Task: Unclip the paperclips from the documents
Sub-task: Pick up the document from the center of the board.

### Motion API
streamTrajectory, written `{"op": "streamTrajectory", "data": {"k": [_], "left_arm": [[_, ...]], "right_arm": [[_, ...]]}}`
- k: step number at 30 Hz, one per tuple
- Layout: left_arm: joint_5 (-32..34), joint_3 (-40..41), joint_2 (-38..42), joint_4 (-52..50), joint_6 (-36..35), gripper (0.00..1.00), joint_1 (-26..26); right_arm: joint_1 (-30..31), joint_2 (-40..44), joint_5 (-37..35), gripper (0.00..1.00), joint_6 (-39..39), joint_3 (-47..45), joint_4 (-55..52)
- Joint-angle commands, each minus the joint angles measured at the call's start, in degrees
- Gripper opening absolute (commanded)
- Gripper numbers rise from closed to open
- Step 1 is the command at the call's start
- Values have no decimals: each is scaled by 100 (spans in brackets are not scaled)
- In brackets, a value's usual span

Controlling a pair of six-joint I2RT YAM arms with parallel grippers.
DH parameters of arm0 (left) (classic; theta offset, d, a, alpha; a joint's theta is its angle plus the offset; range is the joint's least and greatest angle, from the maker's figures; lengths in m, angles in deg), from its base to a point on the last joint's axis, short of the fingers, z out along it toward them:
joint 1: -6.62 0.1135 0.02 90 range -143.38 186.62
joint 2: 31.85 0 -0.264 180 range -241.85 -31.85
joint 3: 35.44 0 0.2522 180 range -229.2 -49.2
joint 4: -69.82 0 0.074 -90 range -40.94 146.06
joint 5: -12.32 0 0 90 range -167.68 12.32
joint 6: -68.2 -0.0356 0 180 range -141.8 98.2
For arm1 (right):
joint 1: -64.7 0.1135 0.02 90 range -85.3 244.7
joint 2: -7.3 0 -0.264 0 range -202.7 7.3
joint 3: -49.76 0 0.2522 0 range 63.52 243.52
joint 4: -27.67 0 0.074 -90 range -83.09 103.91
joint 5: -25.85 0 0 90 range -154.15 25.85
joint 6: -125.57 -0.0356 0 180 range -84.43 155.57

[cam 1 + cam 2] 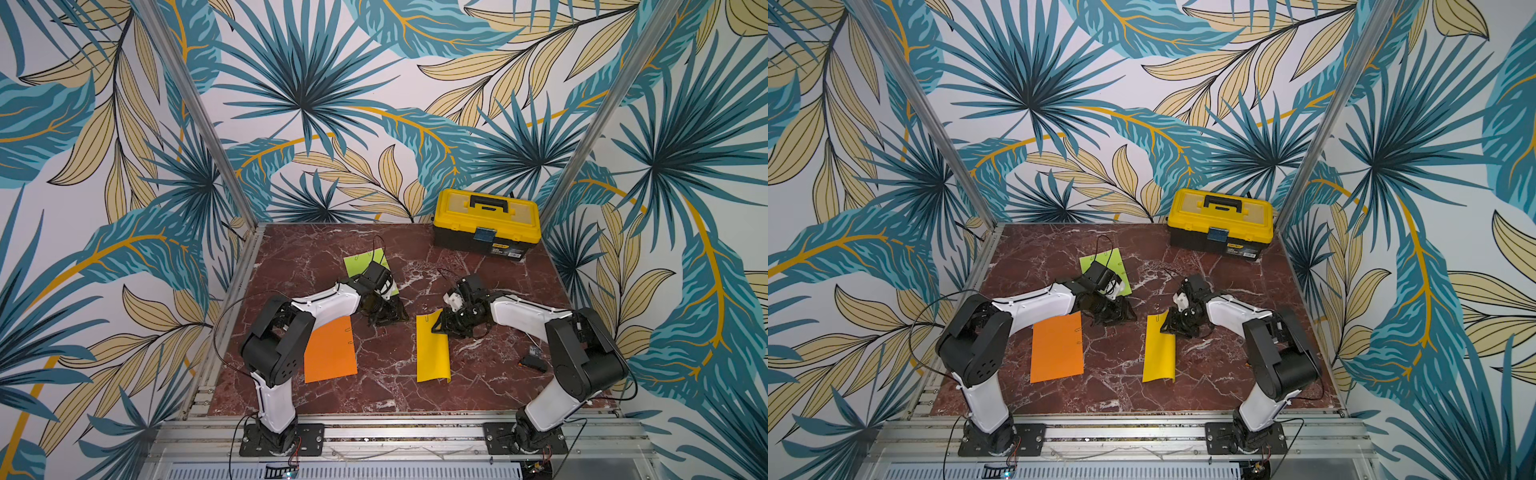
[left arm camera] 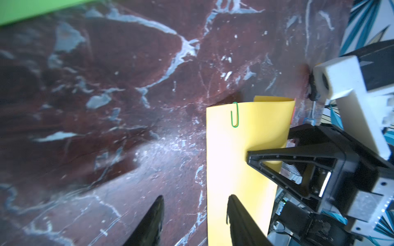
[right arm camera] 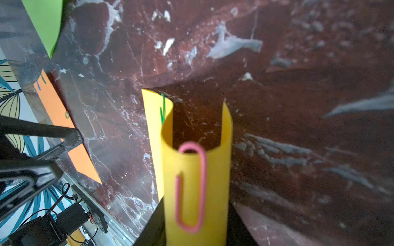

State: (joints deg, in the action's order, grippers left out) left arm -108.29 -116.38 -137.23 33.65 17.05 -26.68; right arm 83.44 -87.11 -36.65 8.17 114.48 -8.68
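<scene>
Pink paperclip [image 3: 203,187]: sits over the raised, curled edge of the yellow sheet [image 3: 215,181]. It is clear only in the right wrist view.
Green paperclip [image 2: 237,115]: on the same sheet's far short edge, near a corner. It shows as a thin mark in a top view [image 1: 426,319].

Yellow sheet, both top views: just right of frame centre, in the lower half, lying lengthwise toward the camera on the marble table [image 1: 374,395]. Its upper right corner is lifted off the table into the right gripper [image 1: 438,326]. The lower right corner curls up as well.

Right gripper: jaws partly closed, one finger on either side of the curled paper and both against it. It is not yet grasping the yellow sheet at the edge that carries the pink paperclip.

Left gripper [image 1: 384,316]: centre of frame, just left of the yellow sheet, tips low over the table. Released. The left wrist view shows a bare gap between its fingers [image 2: 153,219], with nothing held.

Orange sheet [image 1: 330,351]: lower centre-left, flat, one corner under the left arm [image 1: 324,301]. Small clips [image 1: 350,330] sit on its right edge.
Lime green sheet [image 1: 359,266]: above the orange one, mid-frame, half hidden by the left arm's wrist. The clips on it are too thin to tell their colour.

Toolbox [image 1: 486,222], yellow and black: upper right of the table, lid closed, against the leaf-patterned wall [image 1: 311,104].
</scene>
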Motion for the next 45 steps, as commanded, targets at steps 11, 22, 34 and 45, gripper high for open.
{"op": "streamTrajectory", "data": {"k": [11, 22, 34, 45], "left_arm": [[-967, 333, 75, 1362, 56, 51, 216], [-1830, 602, 55, 2640, 359, 59, 328], [-2670, 385, -22, 3226, 672, 62, 306], [-2645, 380, 128, 3227, 726, 46, 306]], "right_arm": [[-75, 818, 442, 35, -76, 19, -71], [-162, 1397, 982, 35, -195, 263, -72], [-167, 1309, 1057, 35, -345, 274, 180], [-163, 1106, 994, 35, -306, 194, 220]]}}
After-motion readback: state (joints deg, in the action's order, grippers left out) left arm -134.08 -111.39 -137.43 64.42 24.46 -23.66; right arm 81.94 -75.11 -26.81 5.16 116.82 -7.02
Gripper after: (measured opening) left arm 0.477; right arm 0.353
